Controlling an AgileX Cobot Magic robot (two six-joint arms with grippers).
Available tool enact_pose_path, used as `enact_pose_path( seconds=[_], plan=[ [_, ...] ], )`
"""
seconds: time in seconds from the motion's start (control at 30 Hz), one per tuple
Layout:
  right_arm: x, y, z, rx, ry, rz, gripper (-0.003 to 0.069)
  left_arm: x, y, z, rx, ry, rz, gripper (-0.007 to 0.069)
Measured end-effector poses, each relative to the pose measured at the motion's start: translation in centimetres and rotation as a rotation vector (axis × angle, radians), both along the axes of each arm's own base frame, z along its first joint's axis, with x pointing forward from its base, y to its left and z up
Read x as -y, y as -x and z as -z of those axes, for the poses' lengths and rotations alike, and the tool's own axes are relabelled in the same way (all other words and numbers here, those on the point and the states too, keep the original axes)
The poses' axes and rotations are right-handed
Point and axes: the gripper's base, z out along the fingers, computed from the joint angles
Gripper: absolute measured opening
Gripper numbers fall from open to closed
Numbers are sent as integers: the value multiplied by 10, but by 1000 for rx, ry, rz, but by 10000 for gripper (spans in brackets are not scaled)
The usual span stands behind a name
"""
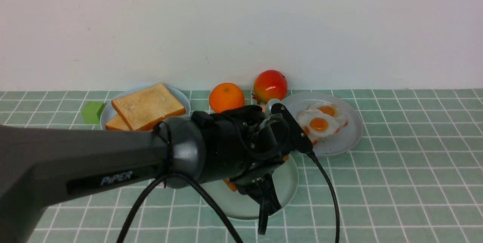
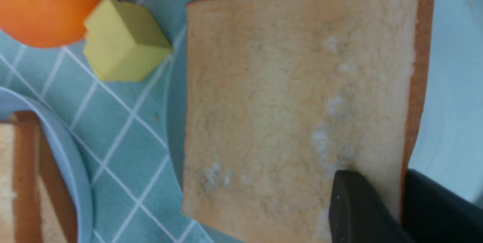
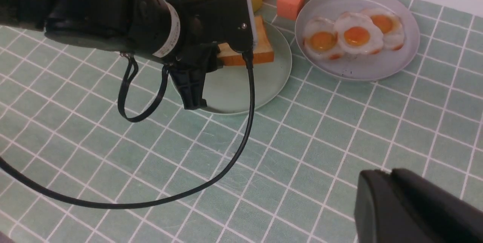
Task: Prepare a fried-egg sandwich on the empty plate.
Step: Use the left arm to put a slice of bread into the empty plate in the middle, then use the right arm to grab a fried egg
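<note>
My left gripper (image 2: 402, 197) is shut on the edge of one golden-brown toast slice (image 2: 294, 103) with an orange crust. It holds the slice low over the far half of the mint-green empty plate (image 1: 286, 186); I cannot tell whether the slice touches it. The right wrist view shows that slice (image 3: 260, 48) over the plate (image 3: 241, 92). Three white fried eggs (image 1: 320, 122) with orange yolks lie on the grey-lilac plate (image 1: 347, 137). Two more toast slices (image 1: 147, 105) are stacked on the pale blue plate (image 1: 183, 99). My right gripper (image 3: 390, 177) is shut and empty above the tablecloth, out of the front view.
An orange (image 1: 226, 97) and a red fruit (image 1: 270, 85) stand by the back wall. A green cube (image 1: 92, 111) is left of the blue plate. A yellow block (image 2: 124, 43) and a pink cube (image 3: 290, 1) lie behind the mint plate. My left arm (image 1: 94, 167) spans the front left.
</note>
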Motion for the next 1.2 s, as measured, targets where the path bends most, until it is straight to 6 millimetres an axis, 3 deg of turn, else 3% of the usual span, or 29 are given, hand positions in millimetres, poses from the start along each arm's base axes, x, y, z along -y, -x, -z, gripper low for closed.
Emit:
enact_pose_path(
  seconds=[0.43, 0.63, 0.8, 0.83, 0.9, 1.0, 1.07, 1.2],
  plan=[
    [0, 0, 0, -1, -1, 0, 74, -1, 3, 5, -46, 0, -37, 330],
    [0, 0, 0, -2, -2, -1, 76, 2, 9, -5, -35, 17, -24, 374],
    [-6, -11, 2, -32, -19, -7, 79, 7, 31, -42, -11, 78, -13, 365],
    [-10, -23, 5, -48, -16, -1, 82, 8, 45, -70, -1, 138, -13, 324],
    [-14, -37, 9, -68, -11, 6, 85, 5, 59, -100, 2, 218, -22, 242],
    [-23, -68, 21, -112, 2, 29, 90, -16, 80, -153, -1, 380, -52, 55],
    [-30, -91, 32, -149, 3, 56, 92, -36, 90, -175, -33, 443, -98, -13],
    [-41, -128, 53, -233, 21, 91, 98, -68, 99, -188, -92, 483, -173, -14]
  ],
)
